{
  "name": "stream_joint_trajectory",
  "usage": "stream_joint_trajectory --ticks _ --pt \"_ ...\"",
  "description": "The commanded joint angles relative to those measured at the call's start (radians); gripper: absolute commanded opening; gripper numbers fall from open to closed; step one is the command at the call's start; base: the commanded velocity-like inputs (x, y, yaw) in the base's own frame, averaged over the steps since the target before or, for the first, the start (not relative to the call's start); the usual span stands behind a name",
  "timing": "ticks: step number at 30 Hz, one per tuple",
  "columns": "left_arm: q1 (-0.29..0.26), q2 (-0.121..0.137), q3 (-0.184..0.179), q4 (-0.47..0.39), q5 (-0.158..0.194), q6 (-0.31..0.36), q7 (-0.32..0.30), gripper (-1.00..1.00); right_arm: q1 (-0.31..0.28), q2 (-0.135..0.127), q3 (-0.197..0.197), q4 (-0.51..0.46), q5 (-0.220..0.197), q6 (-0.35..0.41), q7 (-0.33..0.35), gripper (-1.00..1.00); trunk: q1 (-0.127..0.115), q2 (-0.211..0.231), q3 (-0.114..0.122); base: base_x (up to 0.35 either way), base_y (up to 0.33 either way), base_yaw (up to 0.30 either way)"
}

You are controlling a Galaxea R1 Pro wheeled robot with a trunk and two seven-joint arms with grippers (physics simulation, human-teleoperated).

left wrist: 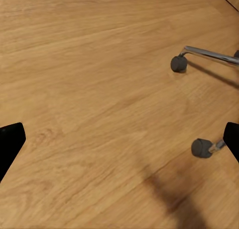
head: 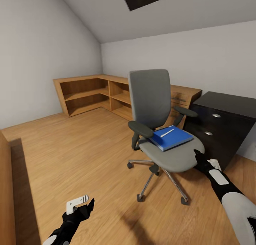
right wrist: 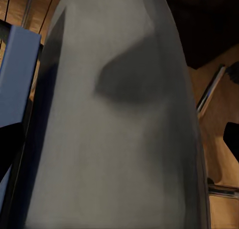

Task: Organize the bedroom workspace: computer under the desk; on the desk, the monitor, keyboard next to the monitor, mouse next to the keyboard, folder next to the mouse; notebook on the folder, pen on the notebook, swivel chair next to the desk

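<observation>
One flat bright-blue folder (head: 171,137) lies on the grey swivel chair's seat (head: 176,159), thin white pen (head: 166,133) atop. Judged light, stiff, slippery: pinch its 5 o'clock edge. Right end effector (head: 197,155) hovers near the seat rim, jaws apart; left end effector (head: 86,202) spread.

Bright, even light; soft shadows

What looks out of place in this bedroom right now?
A blue folder with a pen on top lies on the swivel chair seat, where someone would sit. Nothing looks spilled or damaged.
</observation>
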Motion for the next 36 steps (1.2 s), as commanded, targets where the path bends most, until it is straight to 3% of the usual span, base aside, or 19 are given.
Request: stream_joint_trajectory --ticks 1,13,25,36 --pt "0.0 -0.001 0.001 -0.002 0.01 0.005 0.003 1.0 -0.001 0.001 -0.006 0.0 -0.007 0.006 0.004 1.0 0.0 0.0 -0.001 -0.001 0.0 0.024" --pt "0.0 -0.001 -0.004 -0.002 0.01 0.005 0.003 1.0 0.0 0.003 -0.006 0.0 -0.007 0.005 0.005 1.0 0.0 0.0 0.003 0.009 0.0 0.21" --pt "0.0 -0.001 -0.007 -0.001 0.009 0.005 0.004 1.0 0.0 0.002 -0.006 0.0 -0.007 0.004 0.008 1.0 0.0 0.0 0.003 0.265 0.0 0.248" --pt "0.0 -0.001 -0.006 0.0 0.008 0.005 0.005 1.0 0.0 0.002 -0.006 0.0 -0.005 0.004 0.009 1.0 0.0 0.0 0.003 0.116 0.0 0.027"
